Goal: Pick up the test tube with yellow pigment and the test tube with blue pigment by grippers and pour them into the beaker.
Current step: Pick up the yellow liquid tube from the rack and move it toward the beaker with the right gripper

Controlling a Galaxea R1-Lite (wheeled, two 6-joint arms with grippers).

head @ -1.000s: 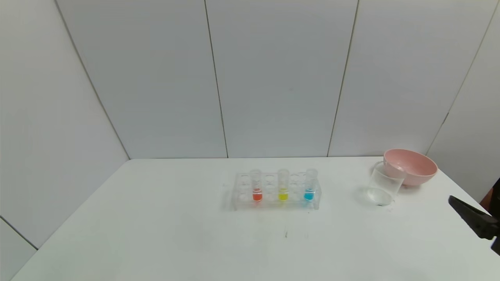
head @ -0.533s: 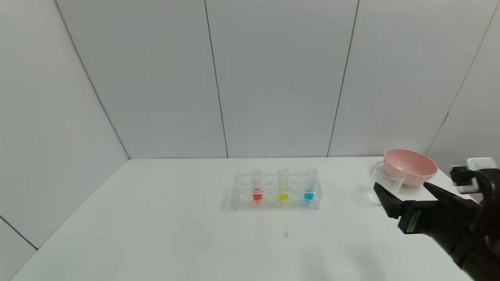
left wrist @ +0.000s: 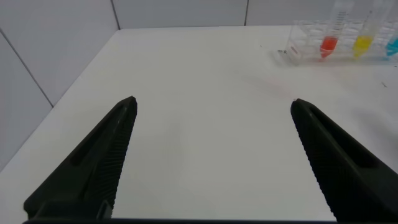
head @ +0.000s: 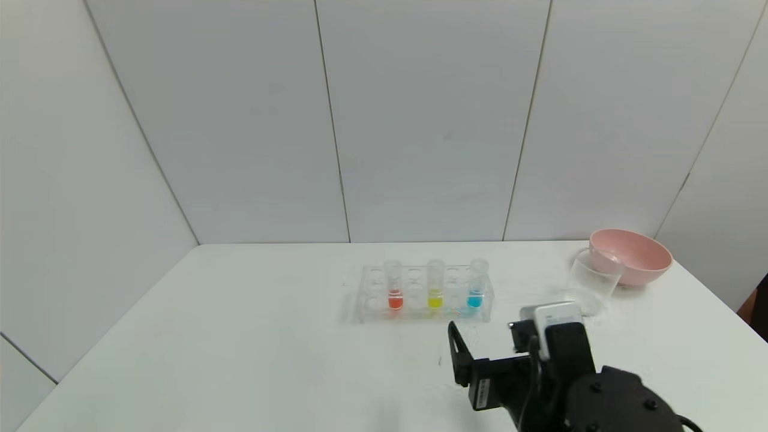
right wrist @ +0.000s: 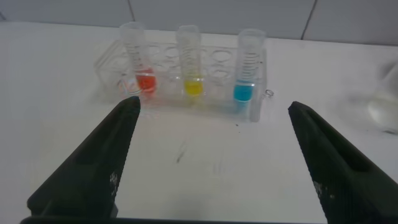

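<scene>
the right gripper [right wrist: 208, 155] hangs over the white table [head: 240, 336] just in front of the clear rack [head: 423, 294], jaws wide apart and holding nothing; the left gripper [left wrist: 211, 155] sits well off to the rack's left, jaws also apart and empty. 3 tubes stand upright in the rack: the orange-red tube [head: 394, 287], the test tube with yellow pigment [head: 435, 285] in the middle, and the test tube with blue pigment [head: 476, 284]; the beaker [head: 591, 283] stands farther right, just beside the pink bowl [head: 630, 255].

A small laboratory test station: a clear rack [head: 423, 294] of tubes holding red, yellow and blue liquid stands on a white table [head: 240, 336], a beaker [head: 591, 285] nearby, plain grey panel walls behind.
</scene>
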